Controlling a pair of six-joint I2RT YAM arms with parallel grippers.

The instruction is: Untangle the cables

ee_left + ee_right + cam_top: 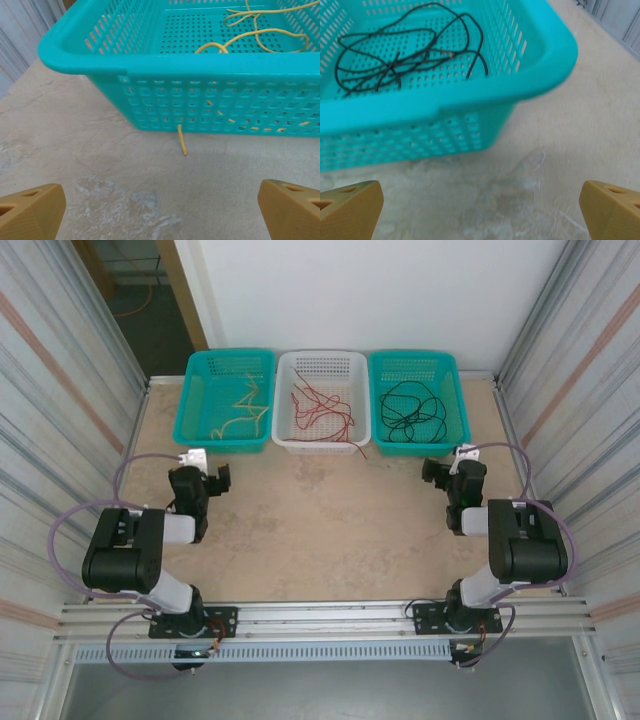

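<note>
Top external view: left fingers [217,480] and right fingers [438,471] gape empty; cables [320,412] lie colour-sorted in baskets [320,445] beyond them. Untangling looks finished; next, probably just retreat.

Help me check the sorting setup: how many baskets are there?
3, side by side at the far edge of the table: left teal basket holding yellow cable, middle white basket holding red cable, right teal basket holding black cable. None seem hidden.

Mottled table [320,525], left teal basket [222,443], white basket [320,445], right teal basket [420,447], apparently touching
</note>
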